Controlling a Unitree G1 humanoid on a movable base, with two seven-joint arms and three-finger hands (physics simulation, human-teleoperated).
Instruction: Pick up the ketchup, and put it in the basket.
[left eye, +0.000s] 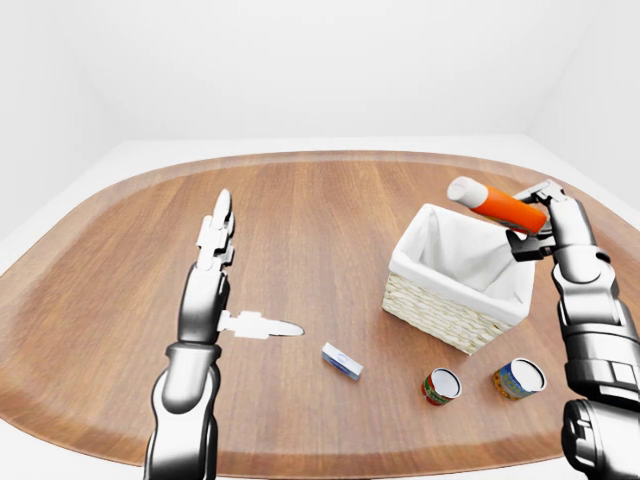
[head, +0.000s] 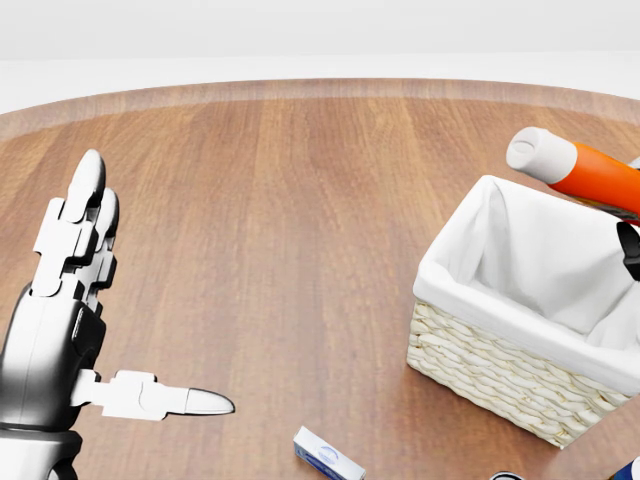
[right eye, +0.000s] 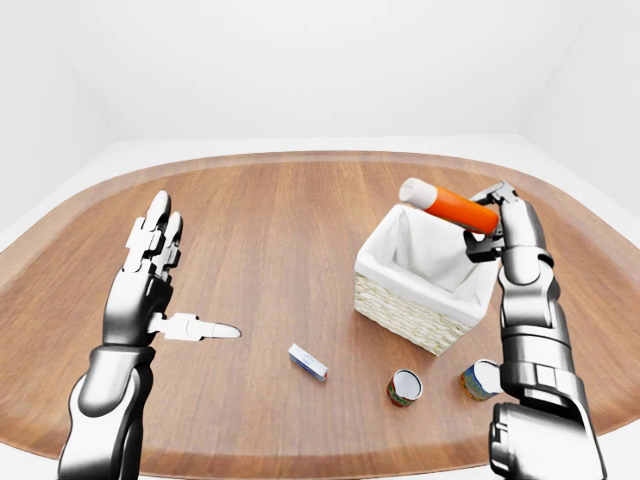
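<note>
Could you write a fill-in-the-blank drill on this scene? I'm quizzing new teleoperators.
1. The right hand holds the ketchup above the ____ rim of the basket in the left-eye view.
2. The ketchup's cap is ____ in colour.
3. The left hand is ____, holding nothing.
4. Below the basket in the left-eye view stand ____ cans.

Missing words: right; white; open; two
</note>
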